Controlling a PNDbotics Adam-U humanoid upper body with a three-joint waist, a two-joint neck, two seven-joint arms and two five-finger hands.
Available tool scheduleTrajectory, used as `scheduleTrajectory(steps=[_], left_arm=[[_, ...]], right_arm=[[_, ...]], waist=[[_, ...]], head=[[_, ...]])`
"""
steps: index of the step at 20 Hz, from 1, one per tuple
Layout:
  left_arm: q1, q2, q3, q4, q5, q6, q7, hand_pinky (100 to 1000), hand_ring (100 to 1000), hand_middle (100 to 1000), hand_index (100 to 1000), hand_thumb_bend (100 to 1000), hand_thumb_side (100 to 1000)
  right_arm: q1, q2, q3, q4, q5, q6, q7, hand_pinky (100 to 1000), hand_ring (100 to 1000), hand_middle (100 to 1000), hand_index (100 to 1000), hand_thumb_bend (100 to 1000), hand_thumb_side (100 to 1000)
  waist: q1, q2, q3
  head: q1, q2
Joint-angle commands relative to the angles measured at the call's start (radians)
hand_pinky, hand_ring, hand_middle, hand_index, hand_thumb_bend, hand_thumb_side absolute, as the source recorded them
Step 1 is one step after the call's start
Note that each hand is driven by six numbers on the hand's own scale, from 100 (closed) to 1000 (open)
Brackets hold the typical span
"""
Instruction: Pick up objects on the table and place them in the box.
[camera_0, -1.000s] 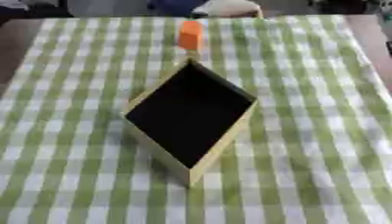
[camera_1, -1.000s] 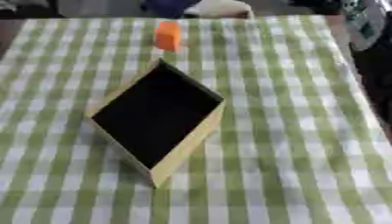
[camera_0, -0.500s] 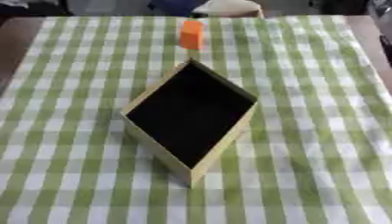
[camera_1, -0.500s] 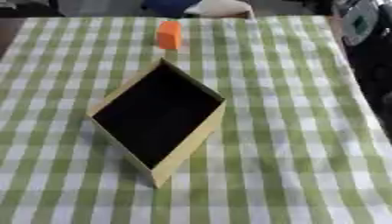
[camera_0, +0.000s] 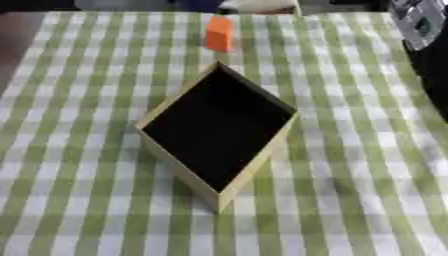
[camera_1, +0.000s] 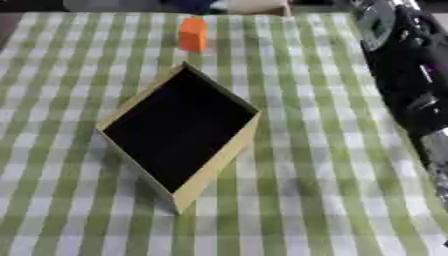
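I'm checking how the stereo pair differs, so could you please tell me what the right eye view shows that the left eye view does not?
Only the right eye view shows a long stretch of the robot's black and silver right arm down its right edge; no hand is clear. The left eye view shows merely a corner of that arm. Both show the small orange block, the open yellow-walled box with a dark inside, and the green and white checked tablecloth.

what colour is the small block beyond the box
Orange; the small orange block stands out best in the left eye view.

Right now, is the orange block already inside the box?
No, the orange block stands on the checked cloth beyond the far corner of the box, whose dark inside shows nothing in it.
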Motion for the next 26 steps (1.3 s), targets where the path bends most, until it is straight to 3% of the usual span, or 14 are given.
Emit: scheduleTrajectory(steps=[1,9,14,23,26], left_arm=[[-0.016,0.005,0.004,-0.016,-0.002,0.0,0.001,785,737,778,767,491,603],[-0.026,0.002,0.002,-0.016,0.002,-0.002,-0.004,785,736,778,767,490,603],[-0.033,0.001,0.001,-0.016,0.003,-0.004,-0.005,785,736,777,766,487,602],[-0.044,-0.002,-0.001,-0.016,0.006,-0.005,-0.009,785,735,777,765,481,603],[-0.047,-0.002,-0.001,-0.016,0.007,-0.004,-0.01,785,735,777,764,478,604]], right_arm=[[-0.035,0.004,0.002,0.004,0.032,-0.006,0.007,839,857,842,913,123,855],[-0.058,0.052,-0.005,0.043,0.105,-0.005,0.027,843,870,851,921,203,849],[-0.061,0.069,-0.014,0.063,0.147,-0.002,0.045,848,882,854,922,265,772],[-0.078,0.095,-0.027,0.07,0.177,-0.002,0.071,845,873,844,911,368,733],[-0.085,0.102,-0.028,0.068,0.175,-0.001,0.077,845,870,847,914,382,665]], waist=[[0.001,-0.015,0.005],[-0.006,-0.004,0.028],[-0.01,0.002,0.041],[-0.016,0.015,0.06],[-0.02,0.022,0.069]], head=[[-0.014,-0.016],[-0.054,-0.045],[-0.068,-0.059],[-0.079,-0.071],[-0.086,-0.075]])
